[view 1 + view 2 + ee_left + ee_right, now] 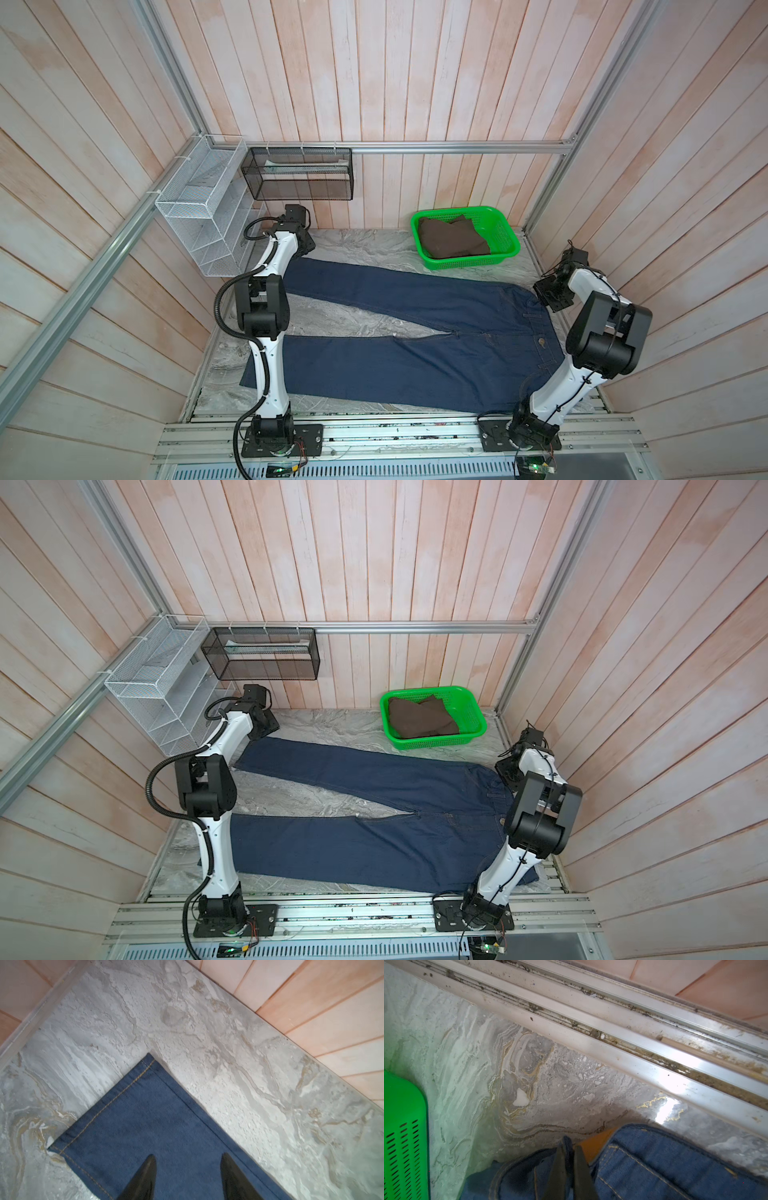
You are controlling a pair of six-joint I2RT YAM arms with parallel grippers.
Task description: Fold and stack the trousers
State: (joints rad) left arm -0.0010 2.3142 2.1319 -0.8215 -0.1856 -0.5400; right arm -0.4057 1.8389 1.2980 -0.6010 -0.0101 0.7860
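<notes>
The trousers are dark blue jeans spread flat on the marble table, legs to the left and waistband to the right. My left gripper stands open over the far leg's hem, with both fingers apart above the denim. My right gripper is shut on a fold of the waistband at its far corner, beside the tan patch. The left arm hides part of both legs in both top views.
A green basket holding a dark brown cloth stands at the back right, close to the waistband. A white wire rack and a black mesh basket hang at the back left. An aluminium rail runs along the table's right edge.
</notes>
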